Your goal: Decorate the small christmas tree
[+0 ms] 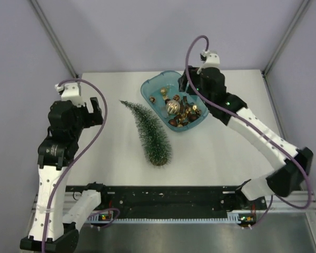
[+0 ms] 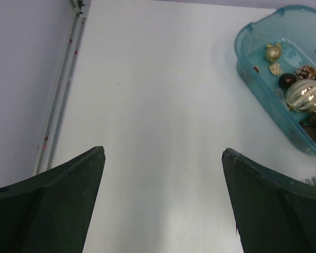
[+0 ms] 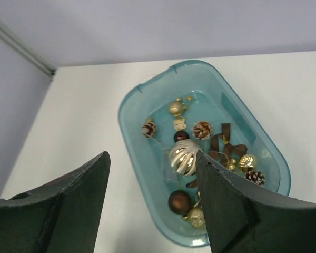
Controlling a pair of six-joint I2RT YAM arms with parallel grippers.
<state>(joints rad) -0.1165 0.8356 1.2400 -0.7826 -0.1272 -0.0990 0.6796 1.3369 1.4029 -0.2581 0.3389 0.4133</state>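
Claw check: right claw (image 3: 151, 158) hangs above the teal tray (image 3: 129, 110), jaws parted, nothing between them. In the wrist view its fingers frame the ornaments below. Left claw (image 2: 163, 151) is spread wide and empty over bare worktop (image 2: 158, 79), well apart from the tray.

Small christmas tree (image 1: 150, 132) lies on its side mid-worktop, between the two arms. Tip points toward the far left, wooden disc base (image 1: 159, 158) toward the near edge. It sits just beside the tray's near-left rim; cannot tell if they touch. No ornament shows on its bristles.

Tray contents: one large silver-gold striped bauble (image 3: 184, 157), a brown ball (image 3: 179, 201), several pinecones (image 3: 202, 129), small gold pieces and dark ribbon, all loosely heaped.

Step in hand, as I read it: the first pick, with the right claw choosing an ornament from the tray. Decoration itself looks not yet begun.

Next move calls for a straight descent onto a single piece. The striped bauble sits nearest the gap between the fingers but is round and smooth, and likely to squirt sideways unless the jaws close across its middle. Neighbouring pieces crowd it and may be snagged too. The tree lying flat also matters: the left claw is free to steady it or stand it up.
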